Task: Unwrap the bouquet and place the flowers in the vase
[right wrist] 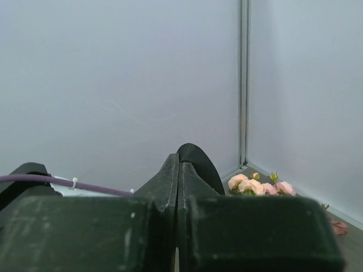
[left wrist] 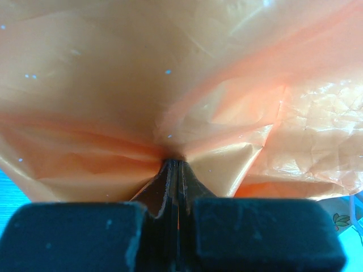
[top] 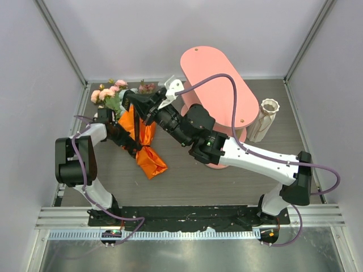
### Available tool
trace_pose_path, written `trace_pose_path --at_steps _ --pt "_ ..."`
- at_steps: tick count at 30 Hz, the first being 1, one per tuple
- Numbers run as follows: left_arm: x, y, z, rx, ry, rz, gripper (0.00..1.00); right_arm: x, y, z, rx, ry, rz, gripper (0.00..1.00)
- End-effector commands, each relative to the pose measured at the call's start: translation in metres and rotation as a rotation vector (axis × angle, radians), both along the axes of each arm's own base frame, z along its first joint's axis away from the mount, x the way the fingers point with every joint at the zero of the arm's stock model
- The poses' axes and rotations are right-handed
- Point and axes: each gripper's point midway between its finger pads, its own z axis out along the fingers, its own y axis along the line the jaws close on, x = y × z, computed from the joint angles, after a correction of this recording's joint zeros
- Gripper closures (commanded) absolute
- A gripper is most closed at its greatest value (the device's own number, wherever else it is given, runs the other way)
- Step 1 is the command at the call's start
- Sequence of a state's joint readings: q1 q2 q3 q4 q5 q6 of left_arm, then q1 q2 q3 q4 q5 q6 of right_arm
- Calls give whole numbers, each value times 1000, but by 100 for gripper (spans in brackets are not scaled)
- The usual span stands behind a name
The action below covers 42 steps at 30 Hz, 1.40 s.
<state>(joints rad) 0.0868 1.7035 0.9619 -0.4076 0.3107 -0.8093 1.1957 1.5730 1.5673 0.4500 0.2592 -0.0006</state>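
The bouquet lies on the bench to the left of the pink shelf, with its pointed paper tail toward the arm bases and its blooms toward the back wall. The orange paper has not come off.

Nearest, left of the shelf, the left arm comes in from the bouquet's outer side. Its jaws are fully closed and pinch a fold of the paper; the wrist view shows the sheet puckering into the tips. This grip looks like an anchor, holding the bundle down while the other arm works.

The right arm crosses in front of the shelf to reach the bouquet's upper part. Its jaws are also pressed together, with what looks like a loop of the black ribbon caught at the tips. A thin dark strand seems to run from there down to the paper's waist. I judge this to be the bow being pulled undone, the first part of unwrapping.

Farther back, the flowers fan out of the cone's mouth by the back wall, left of the shelf.

The vase stands upright just right of the shelf, well apart from the bouquet and holding nothing.
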Motion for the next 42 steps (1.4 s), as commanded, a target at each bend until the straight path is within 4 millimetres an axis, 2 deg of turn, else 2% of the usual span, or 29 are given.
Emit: trace_pose_path --at_steps 1,3,5,7,8,9,11,12,14,15,16,17,18,19,21,23,25,26,28,29,31,32,33,34,36,37,40,41,42 --pt "-3 25 -9 148 22 6 100 -17 -27 50 52 -82 7 99" --pt "0 21 -2 127 2 -6 100 -27 -27 55 50 -94 62 99" --pt "1 17 11 109 -29 -22 99 -37 -12 37 -12 -48 148 99" --pt "-1 12 25 85 -61 -36 80 -58 11 6 -83 -20 309 99" --pt "-2 12 46 87 -117 -41 73 -61 29 -26 -128 53 369 99" --pt "-2 12 58 94 -150 -45 63 -66 39 -43 -163 83 416 99" --pt "-6 18 82 131 -199 -36 57 -85 58 -95 -258 183 555 99" --pt "-8 20 109 157 -265 -30 49 -91 72 -128 -314 232 614 99" --pt "-12 35 129 238 -306 -8 44 -108 83 -171 -389 323 734 99" --pt "-16 40 149 270 -341 3 42 -110 93 -211 -455 391 761 99" --pt "-17 45 156 295 -353 12 41 -113 97 -224 -498 415 786 86" --pt "-18 48 161 315 -363 8 39 -109 100 -241 -548 454 763 77" --pt "-19 47 170 313 -384 2 39 -107 93 -277 -675 528 728 72" --pt "-18 44 172 304 -394 -8 39 -89 97 -289 -716 538 634 67" --pt "-14 32 177 243 -428 -42 40 -70 86 -304 -785 549 508 52" --pt "-9 23 175 196 -440 -79 41 -48 72 -295 -780 525 377 38" --pt "-2 13 170 143 -435 -120 42 -32 56 -292 -780 524 313 33" --pt "0 11 170 132 -431 -130 42 -22 46 -283 -771 511 258 33" --pt "3 7 167 111 -427 -147 42 -5 27 -291 -789 525 173 33" --pt "5 7 160 105 -411 -144 42 2 19 -287 -780 525 138 33" --pt "13 4 159 74 -434 -134 43 25 5 -290 -740 563 81 35" --pt "15 2 151 57 -424 -130 45 36 1 -291 -718 579 61 39" --pt "16 -3 147 33 -415 -138 45 46 1 -292 -693 588 59 52" --pt "17 -7 142 17 -407 -146 47 65 -8 -296 -674 614 14 55" --pt "19 -12 128 4 -371 -161 48 88 -15 -309 -667 626 -48 59" --pt "20 -11 123 8 -363 -161 50 106 -23 -311 -649 634 -70 60" --pt "22 -11 107 8 -328 -156 60 126 -13 -325 -670 616 -38 64" --pt "21 -12 103 8 -317 -159 65 125 -6 -330 -708 592 -1 65" --pt "17 -13 98 5 -298 -169 67 121 -3 -350 -768 621 20 67"
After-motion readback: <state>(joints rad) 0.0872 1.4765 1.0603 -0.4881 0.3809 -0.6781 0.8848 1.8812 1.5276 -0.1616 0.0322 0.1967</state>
